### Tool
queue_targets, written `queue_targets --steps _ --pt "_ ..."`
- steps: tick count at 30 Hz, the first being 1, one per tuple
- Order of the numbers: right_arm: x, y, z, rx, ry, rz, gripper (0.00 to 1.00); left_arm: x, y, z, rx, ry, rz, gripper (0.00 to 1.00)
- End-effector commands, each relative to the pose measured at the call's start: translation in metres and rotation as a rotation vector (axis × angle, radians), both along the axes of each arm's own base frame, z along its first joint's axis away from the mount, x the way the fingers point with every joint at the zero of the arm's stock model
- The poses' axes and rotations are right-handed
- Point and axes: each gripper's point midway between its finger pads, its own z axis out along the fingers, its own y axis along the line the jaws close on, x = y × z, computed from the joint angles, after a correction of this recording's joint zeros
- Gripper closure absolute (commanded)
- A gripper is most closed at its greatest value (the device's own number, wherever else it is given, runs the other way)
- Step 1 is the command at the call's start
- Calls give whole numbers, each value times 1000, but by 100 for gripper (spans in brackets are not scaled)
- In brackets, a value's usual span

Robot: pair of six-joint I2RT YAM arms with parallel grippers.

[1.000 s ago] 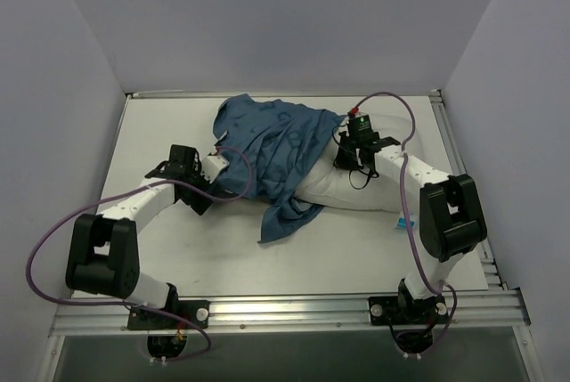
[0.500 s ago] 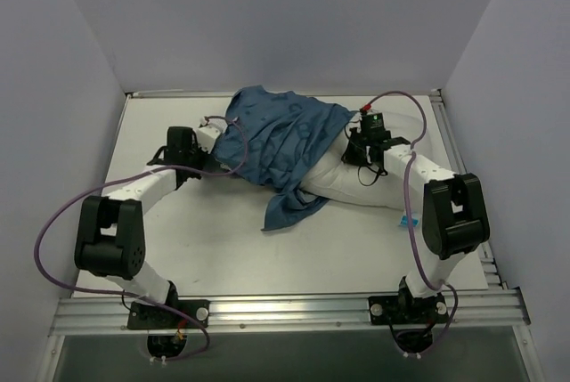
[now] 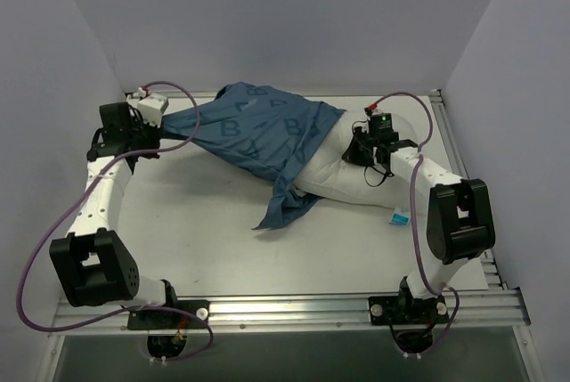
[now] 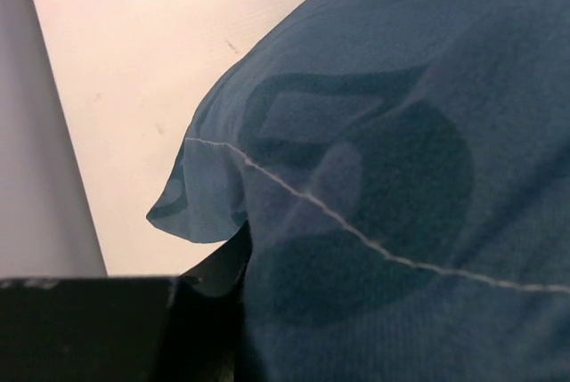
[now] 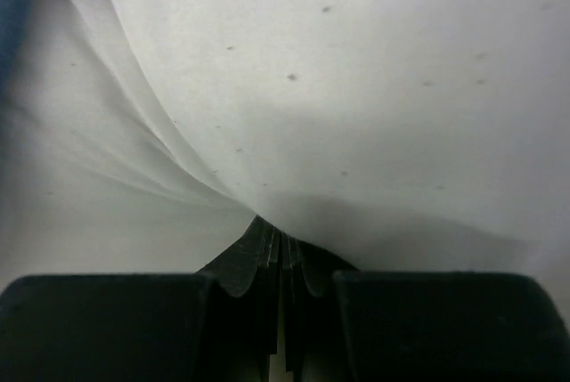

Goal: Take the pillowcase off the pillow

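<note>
Stripping step: the left hand (image 3: 160,135) pinches a corner of the pillowcase (image 3: 258,128) at the counter's (image 3: 196,231) far left, fabric taut. The right hand (image 3: 363,152), pressed together, pinches the pillow (image 3: 352,182). The next move likely needs a leftward pull against that anchor

Flat white counter (image 3: 205,231) inside pale lavender-grey walls (image 3: 267,17).
A ribbed silver aluminium rail (image 3: 294,311) runs along the counter's near edge; similar metal strips border its far and right edges.
</note>
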Motion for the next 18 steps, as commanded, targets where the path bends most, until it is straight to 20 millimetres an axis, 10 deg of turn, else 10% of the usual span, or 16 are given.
queue_targets --steps 1,12,18 --pt "-102 -100 -98 -321 466 -137 100 -2 80 146 15 -368 271 98" --pt "-116 -115 -120 -346 549 -183 100 -40 51 323 -67 -651 154 98" --pt "-112 -101 -121 -292 553 -115 100 -34 25 352 -177 -667 75 98"
